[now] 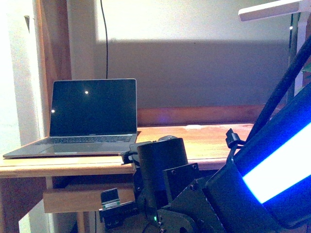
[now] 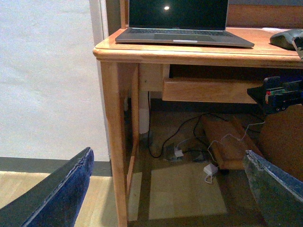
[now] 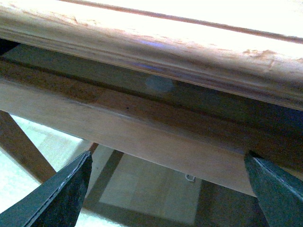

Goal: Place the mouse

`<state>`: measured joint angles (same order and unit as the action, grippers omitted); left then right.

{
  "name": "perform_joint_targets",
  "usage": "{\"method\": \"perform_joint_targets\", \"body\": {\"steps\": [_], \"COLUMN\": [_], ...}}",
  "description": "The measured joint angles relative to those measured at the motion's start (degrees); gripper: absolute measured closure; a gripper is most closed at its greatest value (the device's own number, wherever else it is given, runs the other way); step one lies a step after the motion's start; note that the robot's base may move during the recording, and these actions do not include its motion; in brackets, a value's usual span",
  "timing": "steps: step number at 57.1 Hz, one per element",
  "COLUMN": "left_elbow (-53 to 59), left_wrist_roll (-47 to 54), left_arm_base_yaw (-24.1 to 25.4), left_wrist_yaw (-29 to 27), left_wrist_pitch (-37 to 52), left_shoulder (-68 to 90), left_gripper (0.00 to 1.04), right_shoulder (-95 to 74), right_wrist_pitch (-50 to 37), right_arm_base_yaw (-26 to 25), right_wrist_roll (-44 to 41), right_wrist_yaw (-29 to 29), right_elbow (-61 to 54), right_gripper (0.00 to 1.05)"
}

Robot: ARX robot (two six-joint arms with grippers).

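The mouse point(image 1: 167, 138) is a small dark grey domed shape lying on the wooden desk point(image 1: 209, 141), right of the laptop point(image 1: 92, 119), partly hidden behind my arm's dark housing. It also shows in the left wrist view point(image 2: 287, 39) at the desk's edge. My left gripper point(image 2: 170, 198) is open and empty, held low in front of the desk and below its top, facing the space under it. My right gripper point(image 3: 168, 198) is open and empty, just below the desk's front edge point(image 3: 156, 52) and looking slightly down past it.
An open laptop point(image 2: 182, 33) with a dark screen stands on the desk's left part. A wooden shelf point(image 2: 208, 90) hangs under the top. Cables and a white charger point(image 2: 209, 169) lie on the floor. The desk leg point(image 2: 113, 142) stands near the left gripper. A white lamp head point(image 1: 272, 9) is at upper right.
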<state>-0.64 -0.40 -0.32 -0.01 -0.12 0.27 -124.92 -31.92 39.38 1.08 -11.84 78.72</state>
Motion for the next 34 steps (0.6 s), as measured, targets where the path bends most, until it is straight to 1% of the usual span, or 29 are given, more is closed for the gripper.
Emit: {"method": "perform_joint_targets", "body": {"steps": [5, 14, 21, 26, 29, 34], "left_elbow": [0.00, 0.00, 0.00, 0.00, 0.00, 0.00], "left_wrist_roll": [0.00, 0.00, 0.00, -0.02, -0.02, 0.00], "left_arm_base_yaw": [0.00, 0.00, 0.00, 0.00, 0.00, 0.00], "left_wrist_yaw": [-0.02, 0.00, 0.00, 0.00, 0.00, 0.00], "left_wrist_pitch": [0.00, 0.00, 0.00, 0.00, 0.00, 0.00], "left_shoulder": [0.00, 0.00, 0.00, 0.00, 0.00, 0.00], "left_gripper": [0.08, 0.08, 0.08, 0.08, 0.08, 0.08], "right_shoulder": [2.36, 16.59, 30.29, 45.16, 50.05, 65.13], "right_wrist_pitch": [-0.66, -6.69, -8.94, -7.15, -5.62, 0.57], "right_arm_base_yaw": [-1.18, -5.77, -9.38, -13.05, -14.38, -18.38], "right_wrist_roll": [1.53, 2.16, 2.16, 2.58, 3.02, 4.42], "right_wrist_yaw": [0.92, 6.25, 10.34, 15.08, 16.39, 20.63], "right_elbow": [-4.20, -21.31, -33.59, -46.16, -49.64, -57.48], "right_gripper": [0.07, 0.07, 0.07, 0.07, 0.07, 0.07]}}
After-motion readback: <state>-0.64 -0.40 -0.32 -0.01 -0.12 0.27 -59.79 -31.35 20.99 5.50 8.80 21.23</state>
